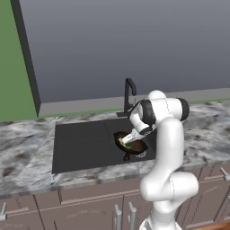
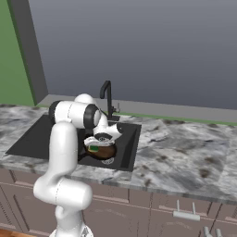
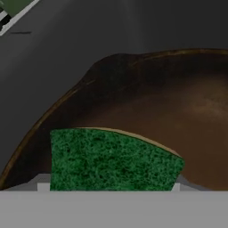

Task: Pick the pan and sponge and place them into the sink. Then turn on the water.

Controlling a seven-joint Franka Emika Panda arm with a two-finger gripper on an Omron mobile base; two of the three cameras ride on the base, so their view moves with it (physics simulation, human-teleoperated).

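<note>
Pan (image 1: 133,144): we see it inside the sink (image 1: 81,143), right of the drainboard.
Sponge (image 3: 111,160): green face up, over the pan.
Jaws: we cannot tell their state.

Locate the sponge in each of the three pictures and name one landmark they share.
Left base view: the sponge sits just below centre, at the gripper, over the pan.
Right base view: left of centre, inside the pan.
Hand view: bottom centre, green face up.
Shared landmark: the pan in the black sink.
</note>
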